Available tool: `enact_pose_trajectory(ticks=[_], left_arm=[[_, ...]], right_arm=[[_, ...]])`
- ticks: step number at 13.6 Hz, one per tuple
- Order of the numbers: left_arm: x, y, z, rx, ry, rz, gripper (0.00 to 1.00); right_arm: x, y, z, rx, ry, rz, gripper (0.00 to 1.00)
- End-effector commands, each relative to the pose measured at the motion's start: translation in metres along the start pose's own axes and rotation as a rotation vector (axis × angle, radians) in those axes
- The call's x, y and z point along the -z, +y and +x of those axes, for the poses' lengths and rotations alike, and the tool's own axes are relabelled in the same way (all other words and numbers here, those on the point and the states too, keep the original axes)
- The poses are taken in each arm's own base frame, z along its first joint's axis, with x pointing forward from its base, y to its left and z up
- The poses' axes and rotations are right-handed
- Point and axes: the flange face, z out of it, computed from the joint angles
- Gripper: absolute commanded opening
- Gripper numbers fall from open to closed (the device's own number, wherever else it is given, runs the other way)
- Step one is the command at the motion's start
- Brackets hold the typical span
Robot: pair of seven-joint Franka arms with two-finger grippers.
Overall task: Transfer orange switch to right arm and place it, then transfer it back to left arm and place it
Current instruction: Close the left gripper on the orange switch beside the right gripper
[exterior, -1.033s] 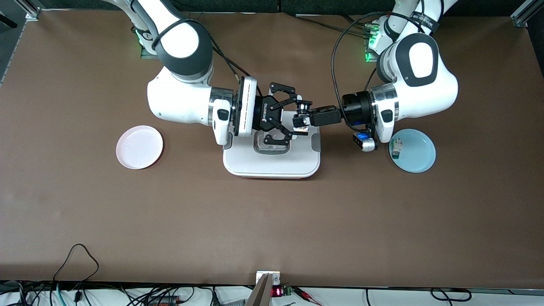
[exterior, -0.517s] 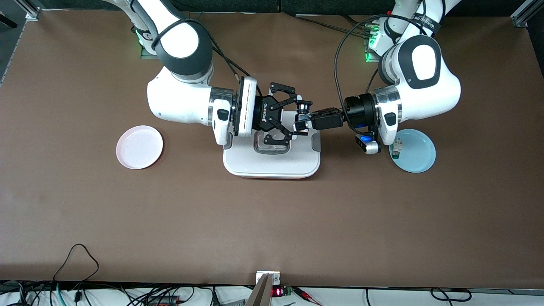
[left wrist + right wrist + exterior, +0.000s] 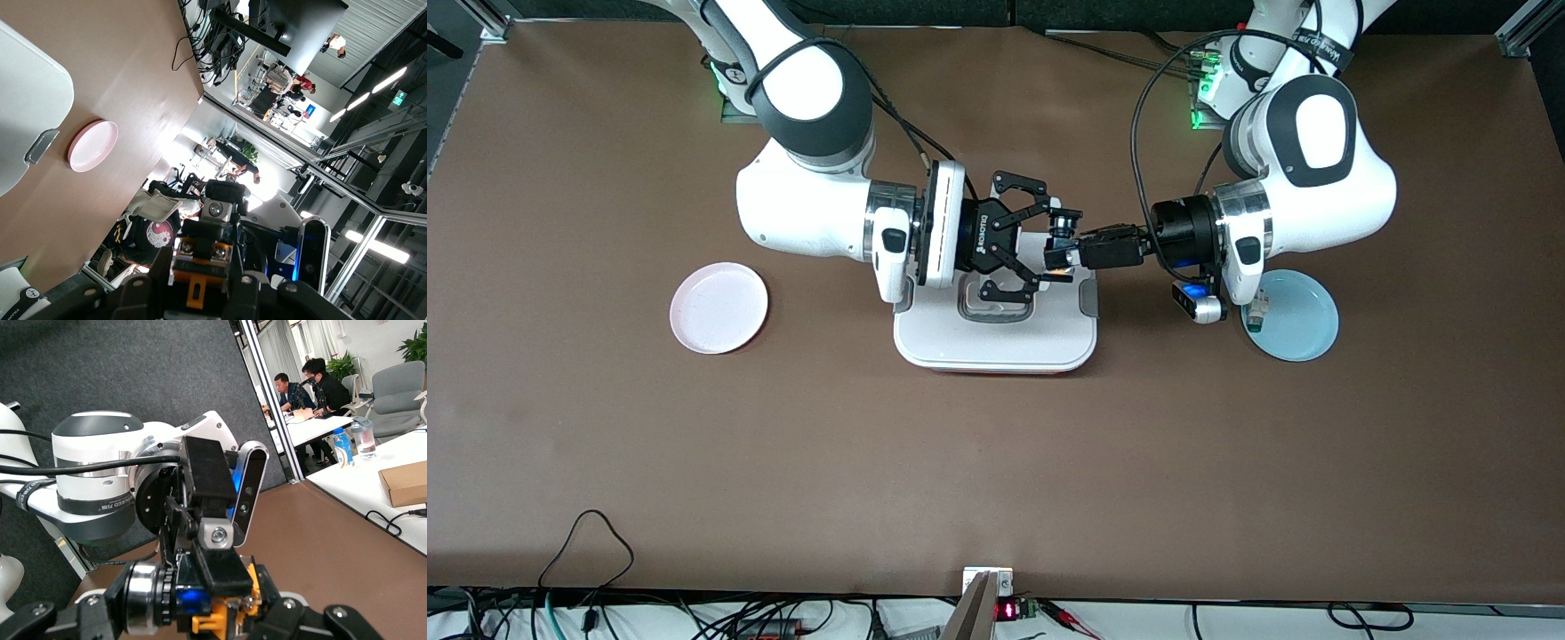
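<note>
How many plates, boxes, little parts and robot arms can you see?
Plates: 2, a pink plate and a blue plate
Boxes: 1, the white box
Little parts: 2, the orange switch between the two grippers and a white-and-green part on the blue plate
Robot arms: 2
Total: 7

the word "robotiq", reading sideways in white, stands on the black body of the left gripper (image 3: 1054,253) over the box (image 3: 996,333). nothing else is legible.
</note>
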Motion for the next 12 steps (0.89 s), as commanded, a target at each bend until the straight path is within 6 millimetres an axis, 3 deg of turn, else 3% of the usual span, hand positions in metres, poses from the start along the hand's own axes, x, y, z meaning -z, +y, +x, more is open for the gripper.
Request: enact_pose_trajectory(ticks=[1, 3, 4, 5, 10, 12], left_arm=[[0.0025, 0.0068, 0.0014, 0.046, -0.028, -0.019, 0.07], [0.0044, 0.0095, 0.0018, 0.044, -0.026, -0.023, 0.07], [0.0081, 0.011, 0.0039, 0.044, -0.023, -0.026, 0.07], [0.0098, 0.0109, 0.0052, 0.039, -0.017, -0.019, 0.06], [0.0102, 0.0115, 0.0034, 0.041, -0.011, 0.016, 0.04], [0.0118, 0.0135, 0.0033, -0.03, 0.005, 0.104, 0.04]], right_arm=[[0.0033, -0.0002, 0.0047, 0.028, 0.019, -0.021, 0.34], [0.0027, -0.0008, 0.0048, 0.028, 0.02, -0.019, 0.42], [0.0037, 0.0013, 0.0032, 0.024, 0.02, -0.022, 0.64], [0.0034, 0.0001, 0.0042, 0.019, 0.026, -0.02, 0.99], [0.0041, 0.0004, 0.005, 0.014, 0.028, -0.02, 1.0], [0.012, 0.0076, 0.0045, 0.015, 0.023, -0.031, 1.0]])
